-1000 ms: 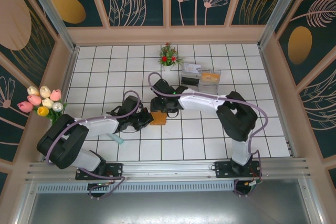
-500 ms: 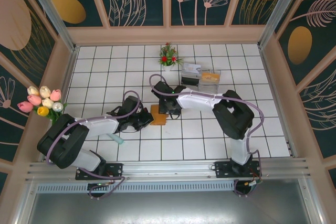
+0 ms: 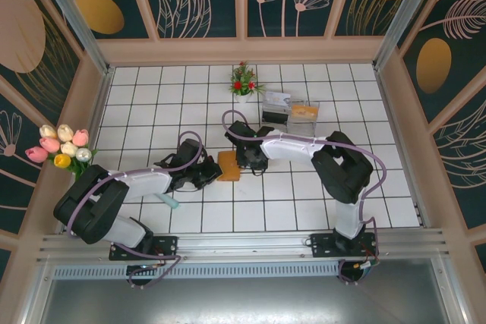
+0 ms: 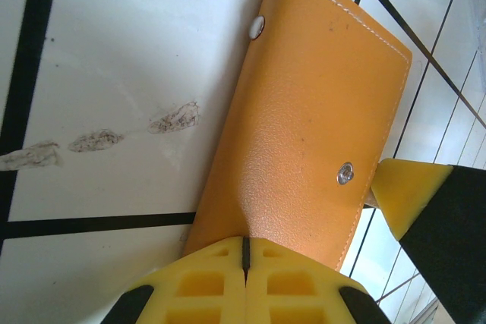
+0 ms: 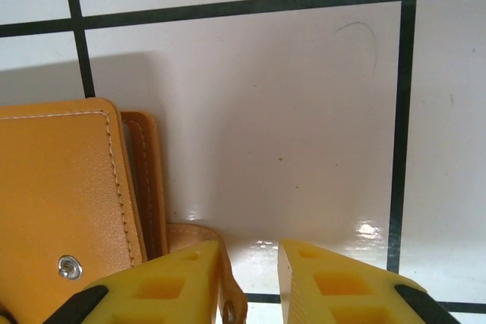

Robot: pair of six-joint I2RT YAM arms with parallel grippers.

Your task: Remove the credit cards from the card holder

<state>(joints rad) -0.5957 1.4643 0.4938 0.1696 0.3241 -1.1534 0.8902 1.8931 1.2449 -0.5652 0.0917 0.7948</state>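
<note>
On the white tiled table (image 3: 296, 202), we see the orange card holder (image 3: 228, 165) lying flat between the two arms. The left gripper (image 4: 244, 252) is clenched, its pads meeting at the holder's near end (whether any leather is pinched, we cannot tell). The right gripper (image 5: 250, 252) stands slightly parted at the opposite edge, with a leather tab (image 5: 194, 234) beside one finger.

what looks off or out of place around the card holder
Grey smudges streak the white tile beside the card holder, like scuffs or dirt. The holder itself looks intact, and nothing is spilled.
</note>
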